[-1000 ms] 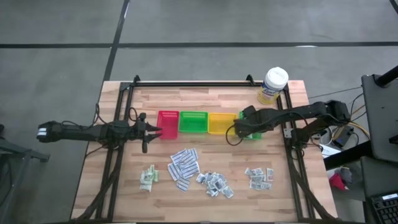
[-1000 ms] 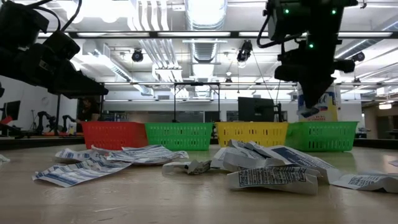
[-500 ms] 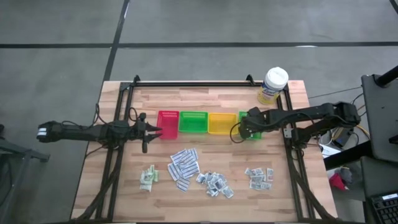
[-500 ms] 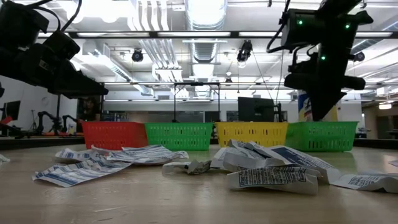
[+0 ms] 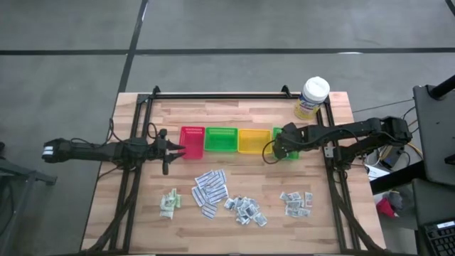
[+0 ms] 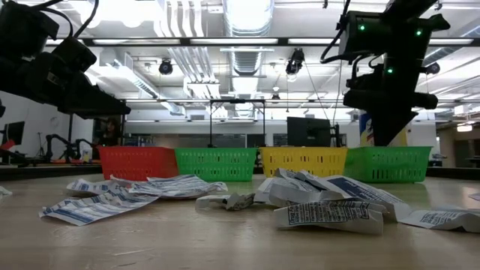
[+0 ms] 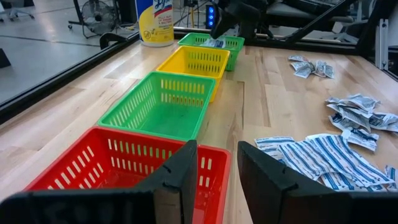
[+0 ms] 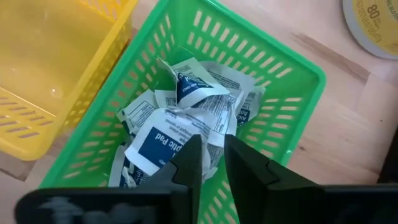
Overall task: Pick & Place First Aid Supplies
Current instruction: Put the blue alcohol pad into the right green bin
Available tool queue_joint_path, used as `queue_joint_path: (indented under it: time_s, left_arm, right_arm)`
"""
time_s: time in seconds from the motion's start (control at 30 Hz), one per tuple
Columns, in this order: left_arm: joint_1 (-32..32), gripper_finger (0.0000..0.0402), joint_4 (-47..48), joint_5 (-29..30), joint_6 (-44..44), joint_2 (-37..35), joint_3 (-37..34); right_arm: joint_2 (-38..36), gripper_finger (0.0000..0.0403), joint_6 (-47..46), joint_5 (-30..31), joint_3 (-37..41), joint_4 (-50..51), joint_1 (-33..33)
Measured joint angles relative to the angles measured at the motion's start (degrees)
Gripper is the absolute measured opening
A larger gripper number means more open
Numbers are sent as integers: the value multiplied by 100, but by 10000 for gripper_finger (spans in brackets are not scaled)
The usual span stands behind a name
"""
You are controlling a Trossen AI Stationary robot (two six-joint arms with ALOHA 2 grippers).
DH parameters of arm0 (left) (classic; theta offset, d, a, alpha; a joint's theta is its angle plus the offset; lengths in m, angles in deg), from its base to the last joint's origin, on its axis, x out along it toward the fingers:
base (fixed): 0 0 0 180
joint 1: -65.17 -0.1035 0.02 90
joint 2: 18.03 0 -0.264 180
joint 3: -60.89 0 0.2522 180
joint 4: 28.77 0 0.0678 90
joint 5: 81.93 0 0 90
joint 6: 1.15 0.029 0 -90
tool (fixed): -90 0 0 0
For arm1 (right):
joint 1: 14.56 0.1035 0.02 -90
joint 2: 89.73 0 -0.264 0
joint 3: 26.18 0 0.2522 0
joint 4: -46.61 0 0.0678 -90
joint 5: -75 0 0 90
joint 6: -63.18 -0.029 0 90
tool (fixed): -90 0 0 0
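The first aid supplies lie as loose paper packets on the near half of the table. There are long striped strips [image 5: 210, 190], small squares [image 5: 245, 210], a right-hand cluster [image 5: 296, 203] and pale green sachets [image 5: 169, 203]. More packets [image 8: 186, 118] are piled in the rightmost green tray [image 8: 298, 68]. My right gripper [image 8: 213, 165] hangs over that tray, pointing steeply down. Its fingers stand a little apart with nothing between them. My left gripper [image 7: 217, 149] waits open, near level, at the red tray's [image 7: 124, 162] left end.
Red [image 5: 192, 140], green [image 5: 220, 139], yellow [image 5: 254, 140] and a second green tray stand in a row across the table's middle. A white-lidded, yellow-labelled tub [image 5: 313, 97] stands at the far right corner. Black frame rails run along the left, right and far sides.
My right gripper has shifted a little toward the table's right edge and sunk slightly over the rightmost green tray. The left arm and the packets on the table have kept still.
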Motion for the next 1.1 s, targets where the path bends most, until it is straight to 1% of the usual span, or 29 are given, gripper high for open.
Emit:
queue_joint_path:
  time_s: [0.1,0.23,0.4,0.5,0.8,1.1]
  left_arm:
    - [-2,113,0,0,0,0,0]
    - [-1,113,0,0,0,0,0]
    - [0,113,0,0,0,0,0]
    - [-2,113,-1,0,0,0,0]
    - [0,113,0,0,0,0,0]
    - [-2,113,0,0,0,0,0]
  right_arm:
    - [-52,86,220,0,-24,53,0]
    - [-151,93,244,1,-193,136,0]
    - [-277,86,248,-14,-531,211,46]
    - [-289,78,433,-37,-758,210,198]
    - [-274,59,1107,-52,-1344,72,1139]
    - [-269,54,1094,-141,-1469,-180,2202]
